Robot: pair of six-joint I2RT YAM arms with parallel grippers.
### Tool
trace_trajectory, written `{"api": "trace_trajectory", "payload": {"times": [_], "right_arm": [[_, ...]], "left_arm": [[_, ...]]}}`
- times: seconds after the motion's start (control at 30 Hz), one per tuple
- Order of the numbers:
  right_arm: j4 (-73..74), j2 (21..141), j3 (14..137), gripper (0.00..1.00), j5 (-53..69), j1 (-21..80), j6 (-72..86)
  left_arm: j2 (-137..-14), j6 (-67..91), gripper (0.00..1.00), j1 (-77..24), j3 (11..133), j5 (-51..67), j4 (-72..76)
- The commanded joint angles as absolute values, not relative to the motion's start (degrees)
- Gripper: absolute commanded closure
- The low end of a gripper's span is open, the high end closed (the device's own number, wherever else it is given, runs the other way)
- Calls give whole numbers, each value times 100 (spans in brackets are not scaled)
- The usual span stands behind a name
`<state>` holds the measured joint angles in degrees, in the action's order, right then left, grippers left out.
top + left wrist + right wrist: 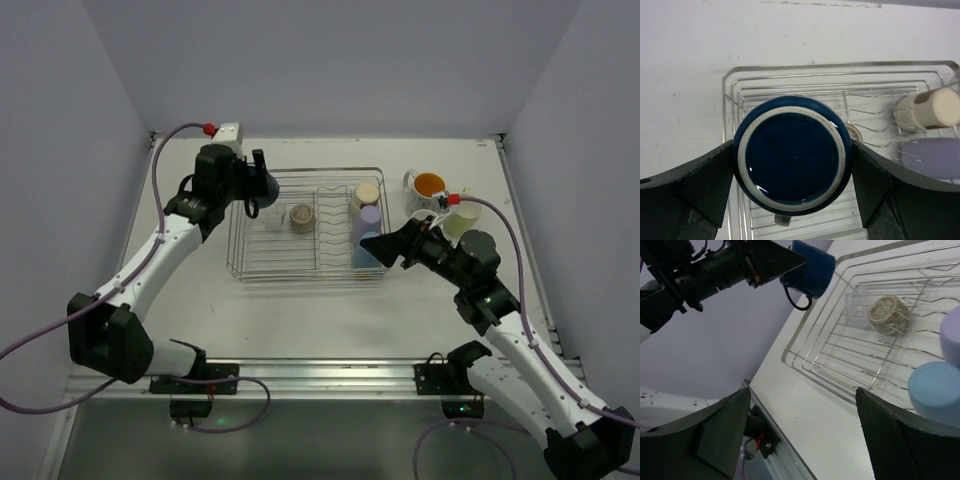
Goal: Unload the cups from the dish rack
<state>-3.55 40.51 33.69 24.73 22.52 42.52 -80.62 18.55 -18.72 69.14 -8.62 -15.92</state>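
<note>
White table [300,320], left gripper [257,184] raised, clasping blue cup [792,157] over dish rack [840,65]

Two arms out over the desk: left loaded, right empty.
The left arm [150,262] stretches toward the far left corner, wrist turned inward. The left gripper [256,184] is clamped on a dark blue cup [792,156] with one finger on each side. The right arm [500,320] bends in from the near right corner — the right gripper [386,247] points left, jaws spread wide.
</note>
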Motion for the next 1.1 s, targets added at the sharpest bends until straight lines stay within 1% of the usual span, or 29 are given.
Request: {"api": "trace_trajectory", "payload": {"times": [0.0, 0.27, 0.43, 0.63, 0.9, 0.93, 1.0, 1.03, 1.07], "right_arm": [[-1499, 4332, 3525, 12, 2233, 2715, 4587], [-2776, 5413, 3577, 15, 1627, 3690, 4948], [-3330, 6046, 3779, 16, 1547, 4016, 5089], [-3621, 6495, 4192, 19, 1591, 4262, 5080], [-3910, 7057, 4684, 25, 1635, 4447, 5247], [-4103, 7101, 4685, 31, 1635, 4482, 5282], [-4279, 7172, 4641, 39, 1635, 4500, 5414], [-4454, 7172, 4606, 53, 1609, 4509, 5458], [-4543, 7163, 4501, 60, 1582, 4526, 5502]], "left_arm": [[-7244, 2442, 90, -1828, 6628, 103, -959], [-5838, 3619, 91, -1828, 5600, 1852, -169], [-5327, 4366, 93, -1837, 5046, 2548, 518], [-5045, 5201, 94, -1837, 4388, 3303, 1335], [-5027, 6134, 94, -1933, 3789, 3849, 2689], [-5001, 6178, 93, -1951, 3779, 3850, 2724], [-4940, 6187, 90, -2021, 3762, 3823, 2716], [-4913, 6187, 88, -2030, 3744, 3788, 2716], [-4887, 6196, 83, -2039, 3727, 3771, 2716]]}}
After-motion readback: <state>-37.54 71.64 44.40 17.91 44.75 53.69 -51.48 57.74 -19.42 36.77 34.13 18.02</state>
